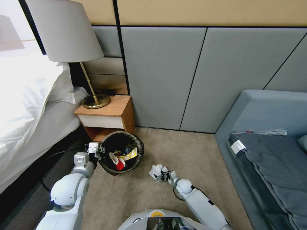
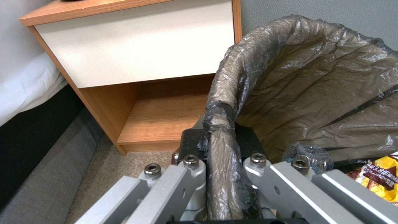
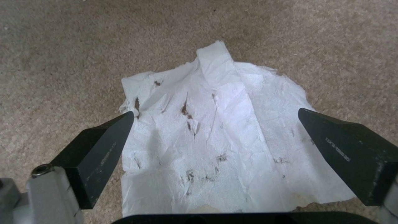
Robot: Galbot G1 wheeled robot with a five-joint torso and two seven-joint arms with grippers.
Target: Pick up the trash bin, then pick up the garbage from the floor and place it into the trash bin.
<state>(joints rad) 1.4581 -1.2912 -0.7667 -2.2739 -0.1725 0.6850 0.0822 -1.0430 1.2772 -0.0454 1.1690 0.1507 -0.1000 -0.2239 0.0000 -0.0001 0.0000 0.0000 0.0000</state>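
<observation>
The bin [image 1: 121,152], beside the nightstand [image 1: 107,116], is clamped at its lined rim by the left gripper [image 2: 222,149]. Wrappers [image 1: 123,156] are seen inside it from the head. Rightward, the tissue [image 3: 215,137] is straddled on the carpet [image 3: 62,46] by the wide-spread right gripper [image 3: 215,115]; its brown specks are shown by the wrist view.

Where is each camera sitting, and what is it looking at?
Head view: from the robot's head, facing down at the carpet; both arms show.
Left wrist view: on the left arm, facing the round trash bin with brown bag liner; the left gripper clamps its rim.
Right wrist view: facing the crumpled white tissue; the right gripper is open.
Shared: head view shows bin and tissue.
</observation>
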